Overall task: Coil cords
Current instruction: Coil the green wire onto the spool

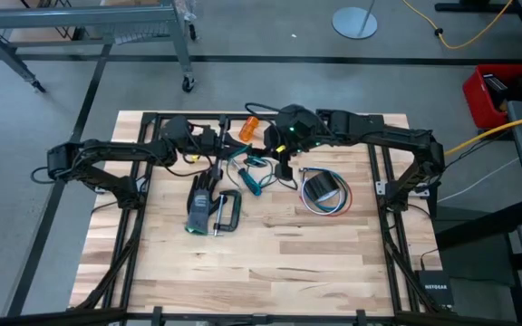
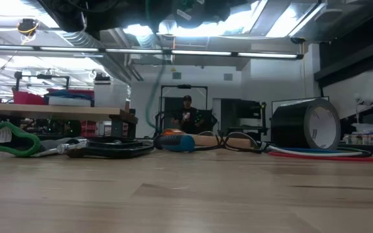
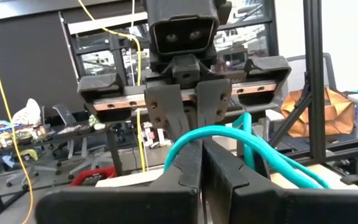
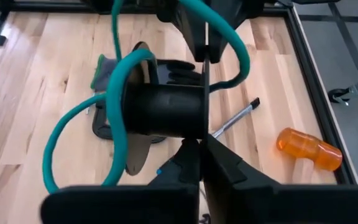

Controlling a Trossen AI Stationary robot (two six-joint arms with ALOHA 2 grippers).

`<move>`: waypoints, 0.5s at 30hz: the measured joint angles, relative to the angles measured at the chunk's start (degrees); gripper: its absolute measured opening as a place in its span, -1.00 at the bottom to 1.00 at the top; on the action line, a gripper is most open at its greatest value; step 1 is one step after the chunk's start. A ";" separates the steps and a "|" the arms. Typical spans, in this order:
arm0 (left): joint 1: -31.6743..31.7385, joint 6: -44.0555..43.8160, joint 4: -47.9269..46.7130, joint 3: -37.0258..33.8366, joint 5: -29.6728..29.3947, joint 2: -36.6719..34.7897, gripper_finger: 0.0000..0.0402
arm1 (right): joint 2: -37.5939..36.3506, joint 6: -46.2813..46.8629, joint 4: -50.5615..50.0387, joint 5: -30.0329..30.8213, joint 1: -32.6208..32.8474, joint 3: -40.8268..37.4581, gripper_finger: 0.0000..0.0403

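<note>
Both grippers meet near the far middle of the wooden table, at about 12 o'clock from its centre, with the teal-green cord strung between them. The left gripper is pressed shut on that cord, which arches over its 2 dark fingers. The right gripper is also closed, its fingers pinched together; the cord loops in front of it, though whether it actually grips the cord is not clear. The cord's loose end trails down toward the boards.

At about 3 o'clock from the grippers, a roll of black tape sits inside a ring of red, white and blue wires. At 7 o'clock lie a dark glove and a clamp (touching, side by side). An orange object lies at the table's far edge.
</note>
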 joint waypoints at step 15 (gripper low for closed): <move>0.07 -0.31 -1.48 0.00 0.15 -0.06 -0.91 | -1.30 -0.23 -4.64 3.45 0.02 0.17 -0.98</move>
